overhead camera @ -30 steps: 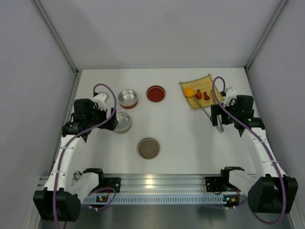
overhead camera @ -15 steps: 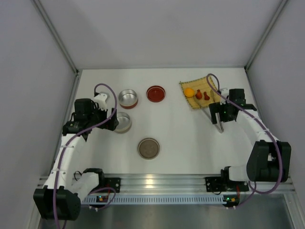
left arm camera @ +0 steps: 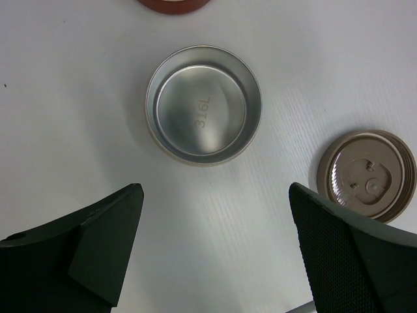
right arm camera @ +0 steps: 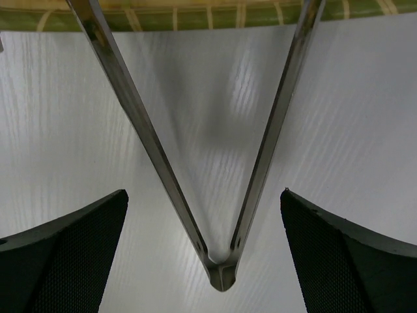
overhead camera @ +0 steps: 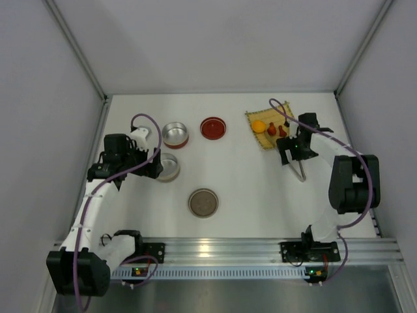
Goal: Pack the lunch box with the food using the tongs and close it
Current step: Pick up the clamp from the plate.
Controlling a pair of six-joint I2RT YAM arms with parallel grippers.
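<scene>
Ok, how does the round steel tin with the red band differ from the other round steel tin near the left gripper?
Band: the red-banded steel tin has a red outer wall; the plain steel tin shows a pale one. Place: the red-banded steel tin sits farther back; the plain steel tin lies just ahead of the open left gripper. Both stand upright, open-topped and empty.

The white table (overhead camera: 247, 189) bears steel tins (overhead camera: 174, 134) (overhead camera: 167, 167), red lid (overhead camera: 213, 128), brown lid (overhead camera: 203, 202), bamboo mat (overhead camera: 263, 138), tongs (overhead camera: 300, 172).
</scene>
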